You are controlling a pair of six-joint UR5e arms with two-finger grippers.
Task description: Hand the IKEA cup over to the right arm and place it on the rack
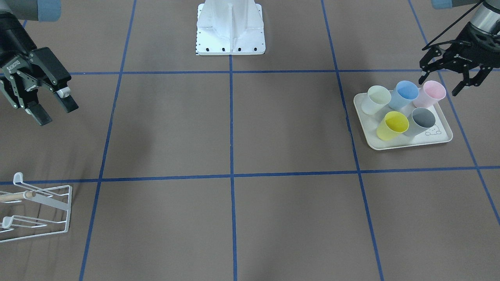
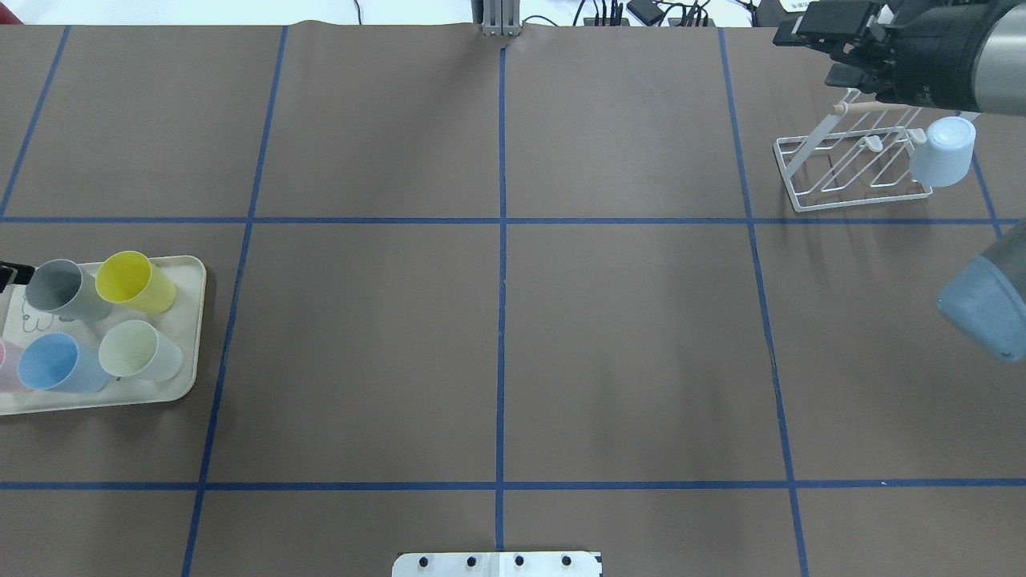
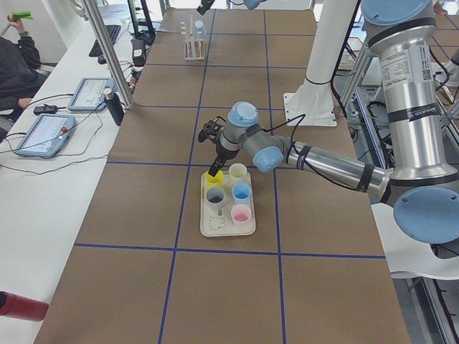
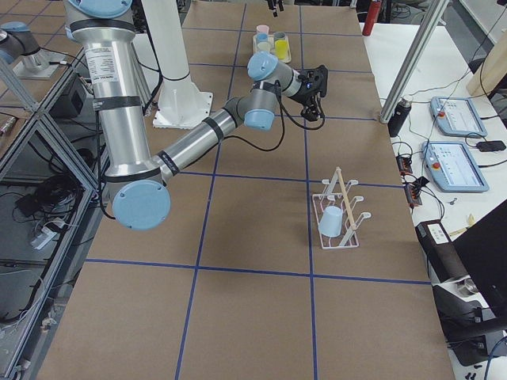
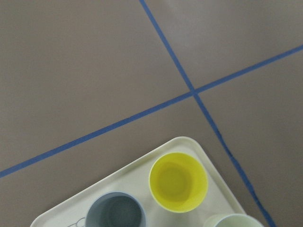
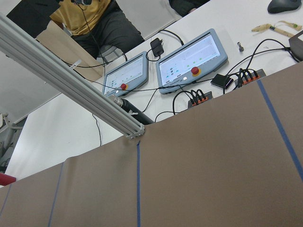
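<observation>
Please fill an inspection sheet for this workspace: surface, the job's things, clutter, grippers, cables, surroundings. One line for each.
Surface: brown table cover with blue tape grid; no spill seen.
Job's things: cream tray holds five upright cups: pale-green cup, blue cup, pink cup, yellow cup, grey cup; white wire rack carries one light-blue cup.
Clutter: nothing seen.
Grippers: left gripper open, empty, hovering at the tray; right gripper open, empty, apart from the rack.
Cables: black cable along the left wrist; more cables at the table's far edge.
Surroundings: two teach pendants and a seated person on the operators' side.
</observation>
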